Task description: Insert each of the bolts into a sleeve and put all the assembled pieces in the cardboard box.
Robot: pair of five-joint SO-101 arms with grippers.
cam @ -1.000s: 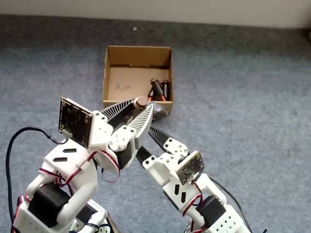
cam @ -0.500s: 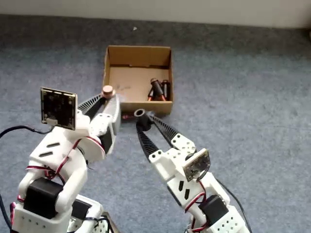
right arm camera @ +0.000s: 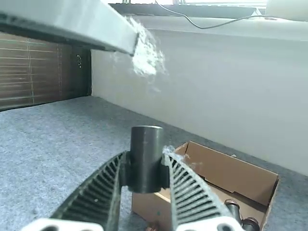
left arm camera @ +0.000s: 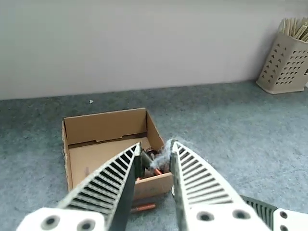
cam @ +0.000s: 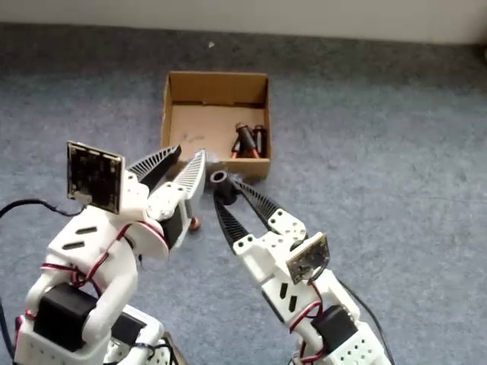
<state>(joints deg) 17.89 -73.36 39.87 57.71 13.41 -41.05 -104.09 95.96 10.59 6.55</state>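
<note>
My right gripper (cam: pixel 222 188) is shut on a dark upright sleeve (cam: pixel 219 179), held just in front of the cardboard box (cam: pixel 215 76); the sleeve (right arm camera: pixel 146 159) stands between its fingers in the right wrist view. Left of it, my left gripper (cam: pixel 189 155) is open with nothing between its fingers (left arm camera: pixel 197 178). A copper bolt end (cam: pixel 195 223) shows on the carpet beneath that arm. Another bolt (left arm camera: pixel 143 208) lies on the carpet before the box (left arm camera: pixel 103 124). Assembled pieces (cam: pixel 248 140) lie in the box's right part.
Grey carpet surrounds the box on every side. A pale wall runs behind it. A beige perforated holder (left arm camera: pixel 288 62) with sticks stands far to the right by the wall. The left arm's finger (right arm camera: pixel 72 24) hangs above the sleeve.
Half a second ago my left gripper held a bolt at its tips; now it is open and a bolt lies on the carpet below. The right gripper holds the sleeve in the same place.
</note>
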